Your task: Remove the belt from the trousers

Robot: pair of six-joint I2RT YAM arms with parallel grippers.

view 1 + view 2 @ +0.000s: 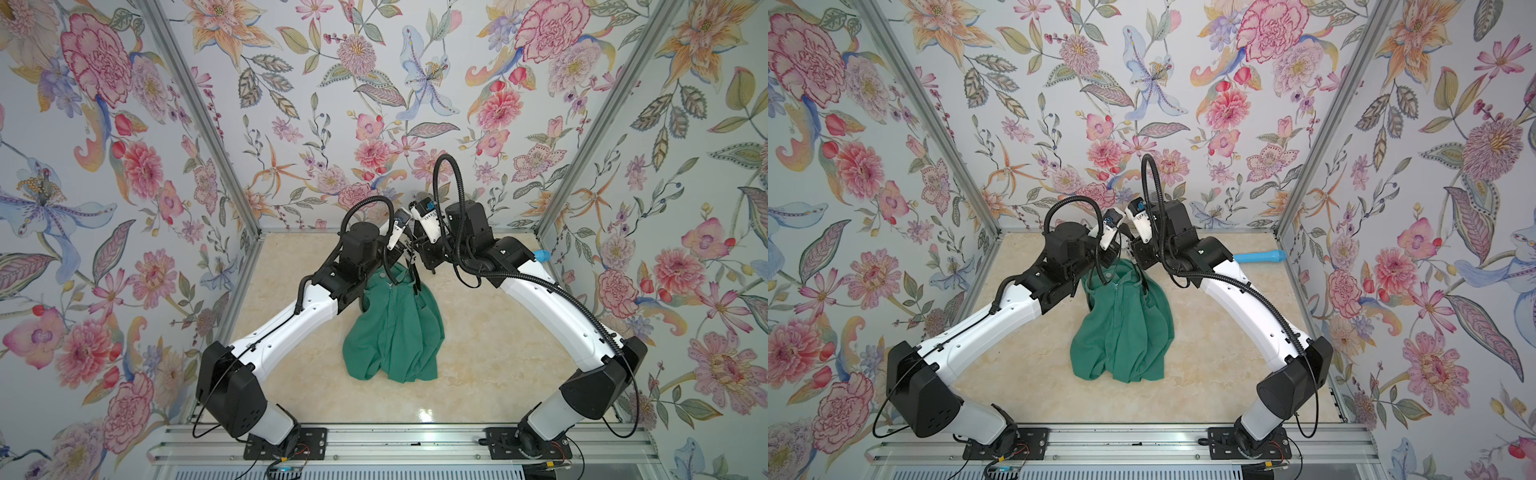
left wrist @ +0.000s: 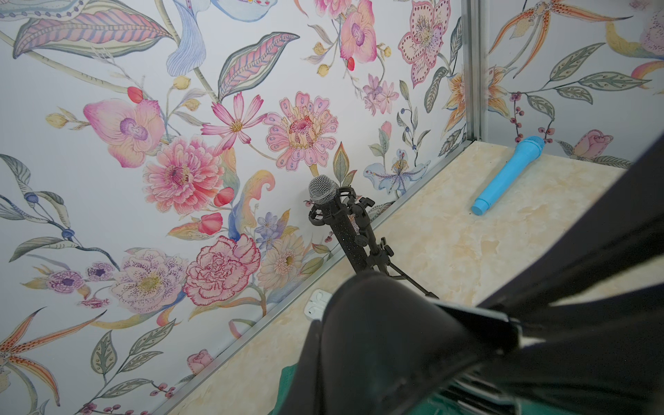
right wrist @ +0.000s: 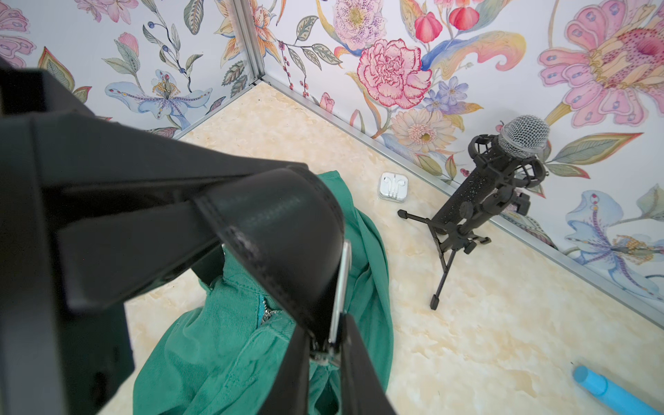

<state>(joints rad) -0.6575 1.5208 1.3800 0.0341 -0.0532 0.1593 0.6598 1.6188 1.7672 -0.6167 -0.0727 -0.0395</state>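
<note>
Right wrist view shows right gripper (image 3: 204,215) pinching the long black stitched belt (image 3: 287,230); left gripper (image 1: 400,250) is closed, its hold unclear.

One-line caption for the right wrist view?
Black leather belt with silver buckle looped above teal-green fabric trousers; black tripod microphone beyond.

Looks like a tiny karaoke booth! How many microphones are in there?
2. A black microphone stands on a tripod at the back, middle; a blue microphone lies flat at the back right.

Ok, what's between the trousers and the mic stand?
A small clear earbud case lies between the trousers and the mic stand; the right wrist view shows it.
</note>
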